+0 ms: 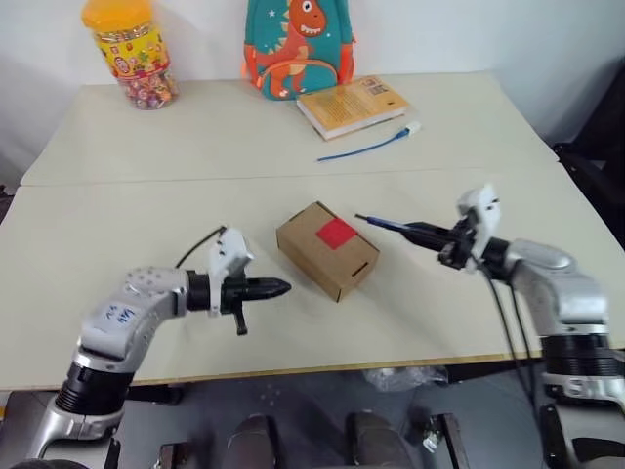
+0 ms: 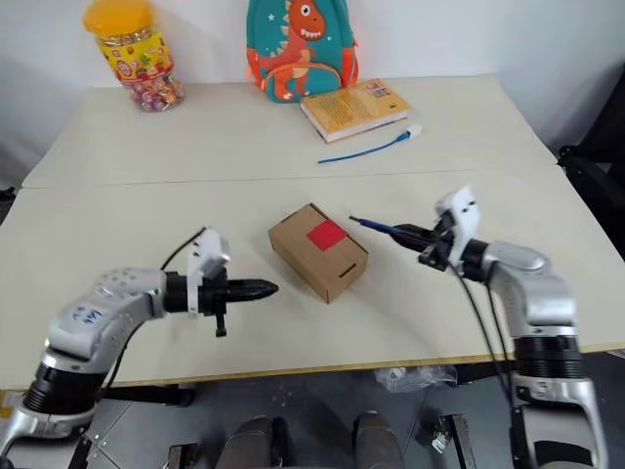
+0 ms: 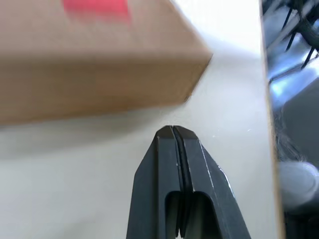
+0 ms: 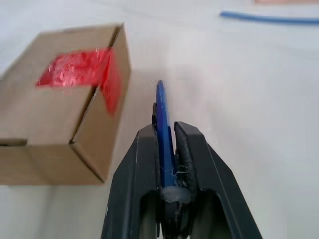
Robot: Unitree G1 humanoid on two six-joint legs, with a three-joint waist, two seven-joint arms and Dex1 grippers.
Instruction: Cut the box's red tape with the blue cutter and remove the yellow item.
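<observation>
Your box point(image 1: 327, 250) sits near the middle of the worktop point(image 1: 195, 147), turned at an angle so one corner points toward the near edge. The red tape point(image 1: 337, 233) is on its top face; in the right wrist view the tape looks wrinkled and runs over the top edge onto the adjoining side, next to a flap seam.

Your right gripper point(image 1: 451, 244) is to the right of the box, off the worktop surface, pointing left toward it. Its jaws are pinched narrowly around the blue cutter point(image 1: 391, 225), which juts out past the fingertips with its tip aimed at the box. The tip is close to the box's right side but not touching it; a clear gap of worktop shows between them in the right wrist view.

Your left gripper point(image 1: 278, 287) is to the left of the box, pointing right at it, with its jaws pressed fully together and nothing between them. The tips stop just short of the box's near-left side, apart from the cardboard.

At the far side of the worktop you have a candy jar point(image 1: 130, 54) with a yellow lid at the far left, a dinosaur backpack point(image 1: 298, 44) leaning against the wall, an orange-yellow book point(image 1: 352, 105) just in front of it, and a thin blue cable point(image 1: 366, 147) with a white plug lying near the book.
</observation>
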